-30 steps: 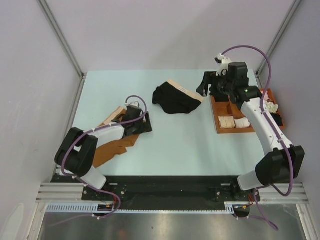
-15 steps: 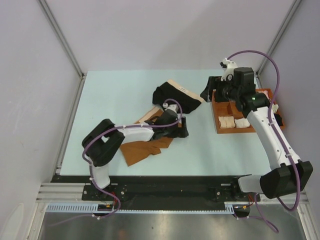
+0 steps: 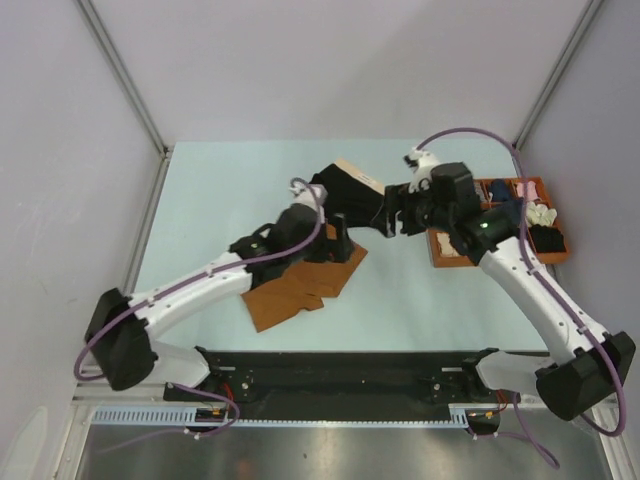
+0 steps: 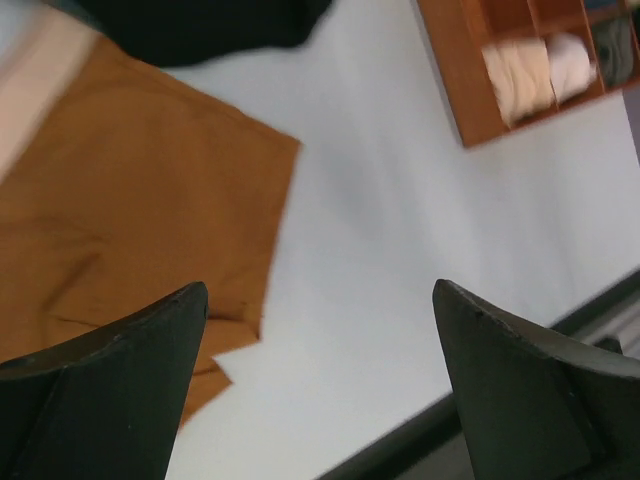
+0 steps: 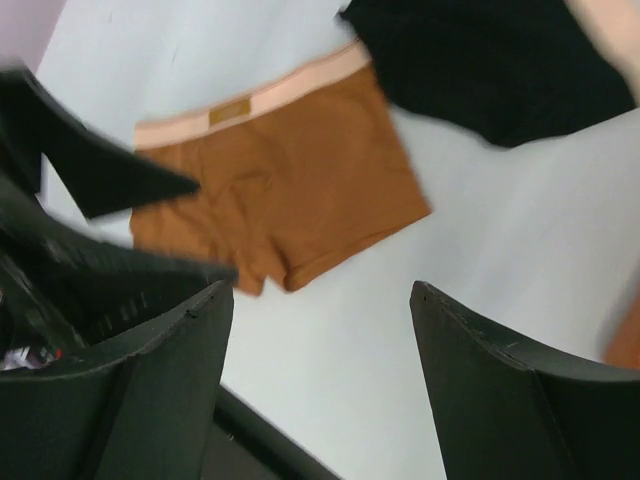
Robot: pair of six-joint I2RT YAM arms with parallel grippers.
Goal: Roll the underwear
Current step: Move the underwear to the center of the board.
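Observation:
The rust-brown underwear (image 3: 300,288) lies flat on the table near the middle, its beige waistband toward the left arm; it also shows in the left wrist view (image 4: 120,180) and the right wrist view (image 5: 280,190). The black underwear (image 3: 350,198) lies crumpled just behind it and overlaps its far corner (image 5: 490,60). My left gripper (image 3: 340,240) is open and empty over the brown piece's right corner (image 4: 318,290). My right gripper (image 3: 388,215) is open and empty at the black piece's right edge (image 5: 320,290). A dark blue bundle (image 3: 505,205) sits in the tray.
An orange compartment tray (image 3: 437,258) stands at the right of the table, holding pale rolled items (image 4: 530,70) and dark ones. The two grippers are close together near the table's middle. The brown underwear lies below the left gripper.
The left arm has swung right, and the brown underwear has moved from the left side to the middle. The right arm has moved left from the tray to the black underwear.

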